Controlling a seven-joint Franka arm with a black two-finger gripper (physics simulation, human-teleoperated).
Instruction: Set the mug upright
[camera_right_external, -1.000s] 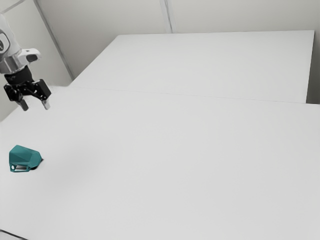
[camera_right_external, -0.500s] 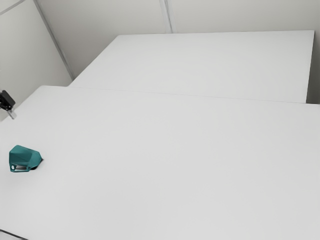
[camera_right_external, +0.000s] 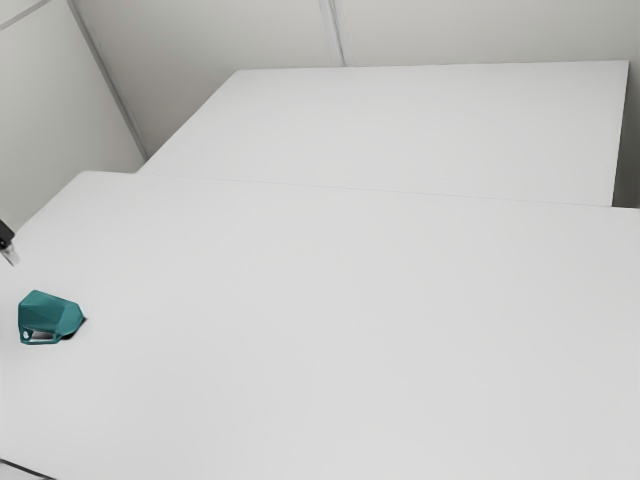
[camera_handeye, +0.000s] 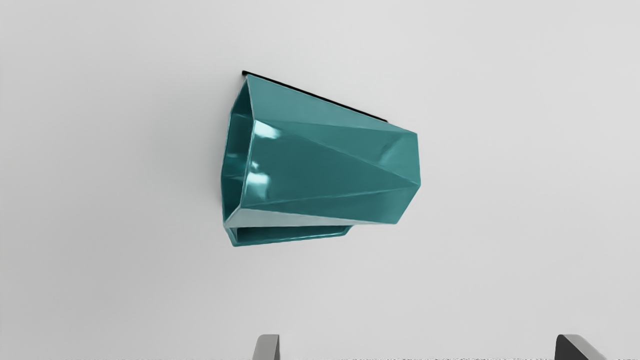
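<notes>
Saw the mug (camera_handeye: 325, 165) on its side on the bench (camera_right_external: 330, 330), below and ahead of the spread, empty jaws, with long axis nearly along their opening. Judged a quarter turn useful for closing across it.

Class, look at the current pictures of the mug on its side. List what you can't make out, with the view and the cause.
Wrist view: the mug's inner floor, hidden by its wall.
Wrist view: its side against the table, hidden by its body.
Wrist view: the rest of the gripper's fingers, cut off by the bottom edge.
Exterior view: the dark line's ends, cut off by the left and bottom edges.
</notes>
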